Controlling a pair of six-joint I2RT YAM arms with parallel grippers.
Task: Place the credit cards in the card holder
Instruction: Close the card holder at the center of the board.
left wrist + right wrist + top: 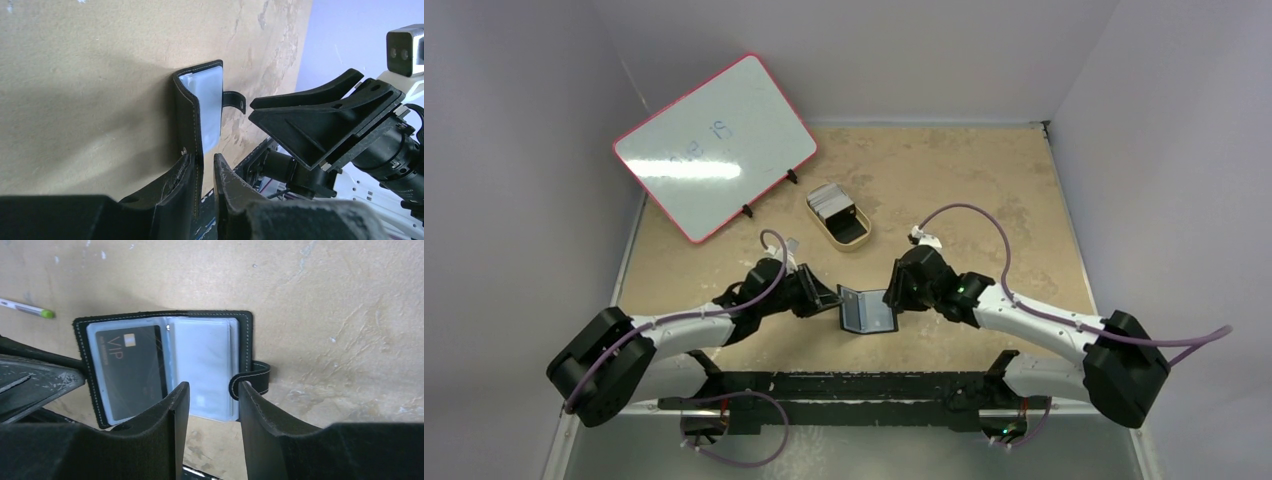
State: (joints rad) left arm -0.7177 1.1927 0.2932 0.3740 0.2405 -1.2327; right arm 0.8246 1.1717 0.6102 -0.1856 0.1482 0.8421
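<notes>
Scanning top view: card holder (867, 310) lies open on worktop (984, 200) between left gripper (826, 297) and right gripper (892, 296). Credit cards (829, 198) sit stacked in tan tin (859, 235), well apart.

Left wrist: my left jaws are narrowly parted astride the raised cover, not pinching.

Right wrist: jaws spread over clear sleeves (202, 360), beside snap tab (251, 377).

I judge holder floppy, cards stiff and slick; grip cards by edges.
</notes>
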